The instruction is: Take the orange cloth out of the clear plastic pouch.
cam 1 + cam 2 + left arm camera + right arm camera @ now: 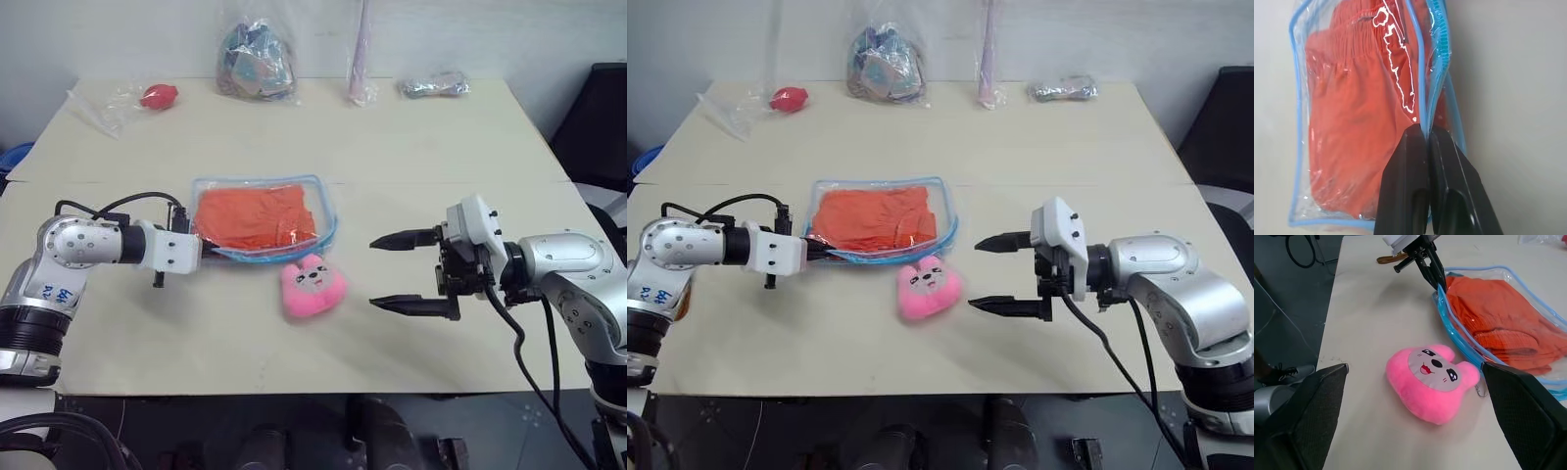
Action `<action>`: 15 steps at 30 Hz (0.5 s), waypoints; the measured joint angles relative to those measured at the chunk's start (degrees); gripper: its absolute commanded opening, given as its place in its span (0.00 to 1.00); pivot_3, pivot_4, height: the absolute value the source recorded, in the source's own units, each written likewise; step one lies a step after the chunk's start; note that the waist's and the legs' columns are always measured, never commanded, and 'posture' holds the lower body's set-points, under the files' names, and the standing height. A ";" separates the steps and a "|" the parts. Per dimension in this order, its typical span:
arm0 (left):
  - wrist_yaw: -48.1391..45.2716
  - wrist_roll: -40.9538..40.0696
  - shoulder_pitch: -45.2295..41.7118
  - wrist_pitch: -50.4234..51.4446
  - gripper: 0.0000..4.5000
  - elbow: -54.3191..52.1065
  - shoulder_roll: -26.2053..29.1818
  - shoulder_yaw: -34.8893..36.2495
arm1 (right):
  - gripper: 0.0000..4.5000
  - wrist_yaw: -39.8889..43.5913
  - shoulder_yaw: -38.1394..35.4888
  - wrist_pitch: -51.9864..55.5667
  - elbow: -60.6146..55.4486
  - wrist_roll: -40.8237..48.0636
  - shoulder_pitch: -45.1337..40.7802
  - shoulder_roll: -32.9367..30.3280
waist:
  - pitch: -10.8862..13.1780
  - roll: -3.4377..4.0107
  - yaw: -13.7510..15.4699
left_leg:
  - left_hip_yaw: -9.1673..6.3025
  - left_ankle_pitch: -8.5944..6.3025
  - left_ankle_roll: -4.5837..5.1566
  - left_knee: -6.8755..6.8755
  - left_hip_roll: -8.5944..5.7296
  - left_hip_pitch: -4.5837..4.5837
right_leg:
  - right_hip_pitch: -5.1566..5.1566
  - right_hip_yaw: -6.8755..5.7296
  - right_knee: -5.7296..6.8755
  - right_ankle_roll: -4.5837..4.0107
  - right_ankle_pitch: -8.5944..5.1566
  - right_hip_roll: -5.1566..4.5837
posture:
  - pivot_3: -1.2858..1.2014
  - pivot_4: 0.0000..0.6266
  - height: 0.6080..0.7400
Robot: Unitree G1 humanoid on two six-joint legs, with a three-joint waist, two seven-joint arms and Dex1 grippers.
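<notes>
The clear plastic pouch [263, 218] is laid flat on the bench [392, 157], with the orange cloth [253, 214] enclosed inside it. The pouch's blue-trimmed near-left edge is pinched by the closed jaws of the left gripper [1428, 133]. A pink plush toy [312, 288] is set just beside the pouch's near edge. Beyond the toy from the pouch, the right gripper [404, 271] is held above the bench with its jaws spread wide and nothing between them.
</notes>
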 measured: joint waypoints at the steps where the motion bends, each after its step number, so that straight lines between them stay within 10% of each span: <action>1: 0.42 0.39 -0.36 -1.81 0.00 0.87 -0.11 -0.07 | 1.00 0.26 0.31 -0.02 0.22 -0.02 -0.28 0.00 | 0.00 0.00 0.00 | 0.01 0.00 0.00 0.00 0.00 0.00 | 0.00 -0.01 0.00 0.00 0.00 0.00 | 0.52 0.24 1.00; 15: 8.61 9.02 -4.64 -19.54 0.05 13.84 -0.99 -2.64 | 1.00 1.40 0.75 -1.42 1.76 -0.68 -1.40 0.00 | 0.00 0.00 0.10 | 0.05 0.00 0.00 -0.01 0.00 0.00 | 0.00 -0.04 0.00 0.01 0.00 0.01 | 0.52 0.24 1.00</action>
